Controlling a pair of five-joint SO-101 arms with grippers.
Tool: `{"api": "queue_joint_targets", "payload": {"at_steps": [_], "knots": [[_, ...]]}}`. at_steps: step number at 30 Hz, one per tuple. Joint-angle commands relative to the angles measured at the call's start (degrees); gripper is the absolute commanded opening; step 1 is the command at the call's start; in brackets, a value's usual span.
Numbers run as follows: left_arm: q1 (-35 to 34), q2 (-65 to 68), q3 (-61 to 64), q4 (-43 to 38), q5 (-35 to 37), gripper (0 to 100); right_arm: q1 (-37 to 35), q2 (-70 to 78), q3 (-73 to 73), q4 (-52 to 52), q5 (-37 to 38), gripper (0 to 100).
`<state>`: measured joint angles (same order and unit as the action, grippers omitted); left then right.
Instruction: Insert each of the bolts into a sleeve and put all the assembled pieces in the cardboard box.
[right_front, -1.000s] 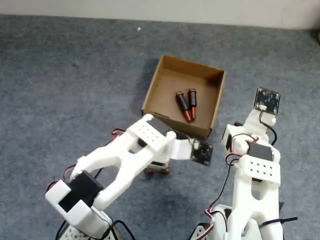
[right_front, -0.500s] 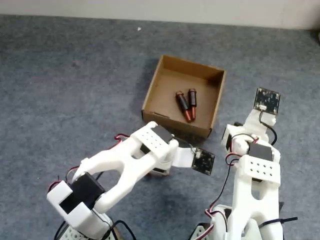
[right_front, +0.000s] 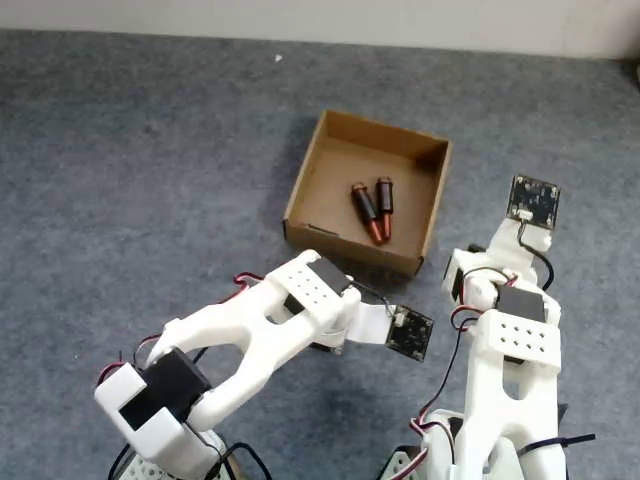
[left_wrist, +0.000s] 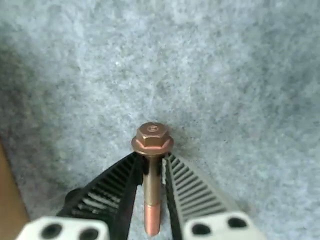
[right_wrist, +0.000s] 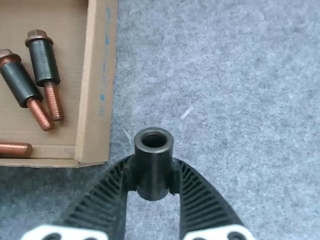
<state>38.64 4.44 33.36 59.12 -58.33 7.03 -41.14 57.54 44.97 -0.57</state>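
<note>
Left gripper (left_wrist: 152, 161): pinching bolt (left_wrist: 151, 182) over carpet (left_wrist: 225, 75).
Right gripper (right_wrist: 153, 169): clamping sleeve (right_wrist: 153, 159) beside cardboard box (right_wrist: 97, 100) wall.
Box corner: perhaps another bolt (right_wrist: 15, 148).

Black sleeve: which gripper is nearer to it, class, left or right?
Right. The right gripper is shut on the sleeve, beside the cardboard box. The left gripper is apart from it, shut on a bolt.

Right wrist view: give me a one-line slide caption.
Right hand grips a black sleeve, open bore showing, beside the cardboard box holding two assembled pieces.
</note>
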Motion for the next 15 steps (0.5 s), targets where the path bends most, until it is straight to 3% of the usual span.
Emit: {"api": "queue_joint_targets", "payload": {"at_steps": [1, 7, 15], "knots": [[0.0, -0.9, 0.5, -0.5, 0.0, 1, 0.7, -1.5, -0.6, -1.4, 0.5, 0.9], [-6.1, -6.0, -3.1, 5.9, 6.8, 1, 0.7, -1.5, -0.6, -1.4, 0.5, 0.8], [-11.8, -27.9, 1.0, 7.6, 18.8, 1, 0.7, -2.2, -0.9, -0.8, 0.6, 0.7]]}}
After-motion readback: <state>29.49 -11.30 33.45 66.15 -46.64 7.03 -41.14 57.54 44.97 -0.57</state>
